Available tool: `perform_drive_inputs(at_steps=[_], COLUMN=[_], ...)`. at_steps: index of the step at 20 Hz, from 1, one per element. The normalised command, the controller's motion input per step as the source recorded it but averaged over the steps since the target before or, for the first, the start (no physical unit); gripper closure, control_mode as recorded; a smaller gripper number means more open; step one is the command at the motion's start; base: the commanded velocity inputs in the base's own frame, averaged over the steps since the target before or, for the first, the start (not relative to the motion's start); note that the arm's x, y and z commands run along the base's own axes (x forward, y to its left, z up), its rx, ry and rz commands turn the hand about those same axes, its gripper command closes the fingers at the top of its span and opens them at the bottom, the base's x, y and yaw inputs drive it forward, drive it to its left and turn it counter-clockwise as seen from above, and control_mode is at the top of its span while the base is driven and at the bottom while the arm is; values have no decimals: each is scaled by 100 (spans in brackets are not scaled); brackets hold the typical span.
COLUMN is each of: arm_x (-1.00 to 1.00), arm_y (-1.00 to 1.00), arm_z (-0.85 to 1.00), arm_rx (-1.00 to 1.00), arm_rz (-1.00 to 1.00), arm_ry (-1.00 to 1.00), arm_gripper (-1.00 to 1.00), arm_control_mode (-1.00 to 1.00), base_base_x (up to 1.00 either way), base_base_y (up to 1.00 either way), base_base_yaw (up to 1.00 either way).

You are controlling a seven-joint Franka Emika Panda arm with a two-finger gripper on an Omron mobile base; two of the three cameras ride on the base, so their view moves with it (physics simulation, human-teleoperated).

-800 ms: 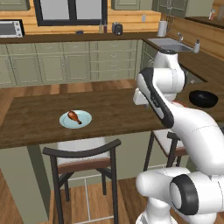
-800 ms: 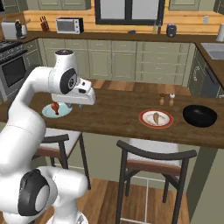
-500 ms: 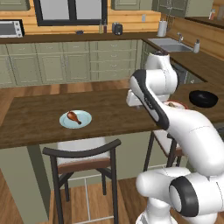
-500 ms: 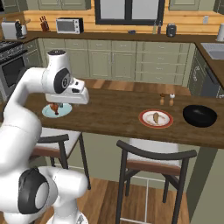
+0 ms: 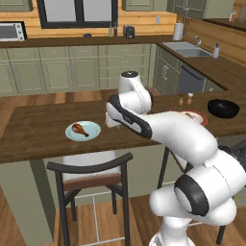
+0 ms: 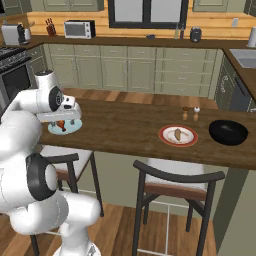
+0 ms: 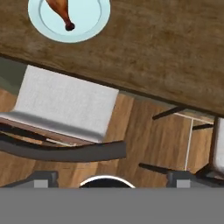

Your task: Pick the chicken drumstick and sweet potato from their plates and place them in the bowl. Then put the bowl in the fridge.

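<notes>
Hand [image 6: 69, 116] above blue plate [image 5: 83, 131], fingers spread, holding nothing. Drumstick [image 5: 79, 129] on blue plate; sweet potato [image 6: 177, 133] on red-rimmed plate [image 6: 178, 135]; bowl [image 6: 228, 132] at counter [image 6: 125, 132] end. No readable writing.

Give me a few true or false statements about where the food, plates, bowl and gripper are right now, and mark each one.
1. The drumstick lies on the blue plate. True.
2. The sweet potato is already in the bowl. False: it lies on the red-rimmed plate; the bowl is empty.
3. The gripper holds the drumstick. False: it is open and holds nothing.
4. The bowl stands on the counter beside the red-rimmed plate. True.
5. Both plates touch each other. False: they sit far apart.
</notes>
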Motion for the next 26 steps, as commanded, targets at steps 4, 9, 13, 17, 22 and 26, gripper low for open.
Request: perform_drive_inputs(at_steps=[4,9,13,17,22,26], arm_x=[89,21,58,64,57,54], arm_y=[59,12,45,81,67,25], arm_z=[-39,-15,-4,-14,-59,-54], arm_rx=[3,0,0,-1,0,0], arm_rz=[33,13,7,2,3,1], arm_ry=[14,3,0,0,11,2], arm_gripper=[-100,-100,-100,-100,-100,-100], arm_control_mode=[-100,-100,-100,-100,-100,-100], base_base_x=[0,0,0,0,0,0], base_base_y=[0,0,0,0,0,0], base_base_yaw=[0,0,0,0,0,0])
